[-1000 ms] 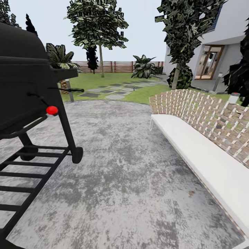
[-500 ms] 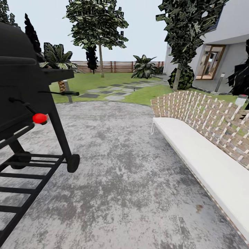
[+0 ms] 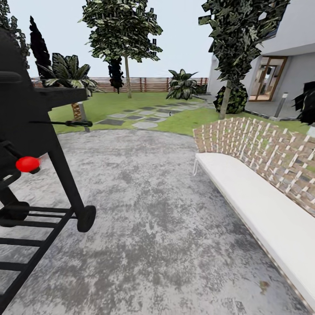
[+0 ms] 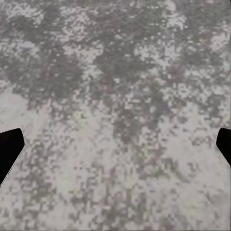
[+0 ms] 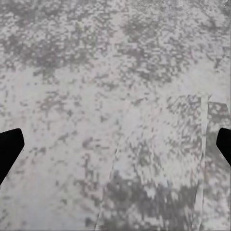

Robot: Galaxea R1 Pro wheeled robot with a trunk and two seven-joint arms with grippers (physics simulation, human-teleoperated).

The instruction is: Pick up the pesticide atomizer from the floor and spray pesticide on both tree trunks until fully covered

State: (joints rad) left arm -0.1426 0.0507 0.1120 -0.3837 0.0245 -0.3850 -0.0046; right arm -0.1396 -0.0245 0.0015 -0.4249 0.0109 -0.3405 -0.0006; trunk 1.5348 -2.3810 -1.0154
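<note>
Left pincer: two black fingertips at opposite edges of the left wrist view, set wide apart, holding nothing; mottled grey paving beneath.
Right pincer: black fingertips likewise spread wide, empty, over the same grey paving, here crossed by straight seam lines.
Black wheeled barbecue grill: at the left of the head view, standing on the paving; red round knob on its front; small black wheel at the leg foot.
Long white-cushioned bench with woven brown-and-white back: along the right of the paving.
Garden lawn: beyond the paving, with grey stepping stones, closed by a brown slatted wooden fence.
Trees: one tall, bare-trunked tree far off near the fence; another near the white house.
Pesticide atomizer: cannot tell where.
</note>
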